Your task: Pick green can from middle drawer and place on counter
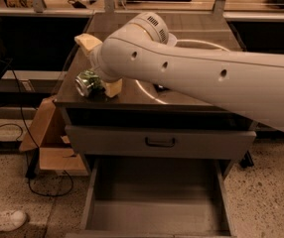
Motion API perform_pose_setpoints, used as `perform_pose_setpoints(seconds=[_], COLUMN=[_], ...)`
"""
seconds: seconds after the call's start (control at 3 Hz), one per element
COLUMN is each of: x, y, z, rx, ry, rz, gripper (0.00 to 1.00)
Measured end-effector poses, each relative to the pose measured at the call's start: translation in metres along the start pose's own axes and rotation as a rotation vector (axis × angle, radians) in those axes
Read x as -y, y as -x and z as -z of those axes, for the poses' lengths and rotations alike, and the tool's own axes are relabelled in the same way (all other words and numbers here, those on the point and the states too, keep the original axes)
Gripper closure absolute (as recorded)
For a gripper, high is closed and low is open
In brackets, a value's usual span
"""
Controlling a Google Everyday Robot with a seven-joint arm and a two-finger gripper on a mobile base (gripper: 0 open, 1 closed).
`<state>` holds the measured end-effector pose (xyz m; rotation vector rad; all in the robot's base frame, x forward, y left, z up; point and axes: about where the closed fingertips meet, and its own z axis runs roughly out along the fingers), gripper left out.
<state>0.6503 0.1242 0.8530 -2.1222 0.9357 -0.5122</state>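
The green can [87, 83] lies on its side on the counter [209, 28], near its front left corner. My gripper [94, 66] is just above and to the right of the can, open, with one cream finger [88, 43] raised behind the can and the other finger [113, 88] beside the can's right end. My white arm crosses the counter from the right and hides part of the white ring [201, 44]. The middle drawer [157, 209] is pulled out below and its grey floor is bare.
A closed grey drawer front with a dark bar handle [160, 142] sits just under the counter. A cardboard box [47, 143], black cables [45, 188] and a white shoe [3, 221] are on the floor at the left. Dark shelving stands behind.
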Motion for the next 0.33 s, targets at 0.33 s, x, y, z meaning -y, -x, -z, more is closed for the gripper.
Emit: perform_pose_setpoints(seconds=[0.33], x=[0.0], y=[0.0], z=[0.0], rx=[0.0], ry=[0.0], rz=[0.0], gripper=[0.0])
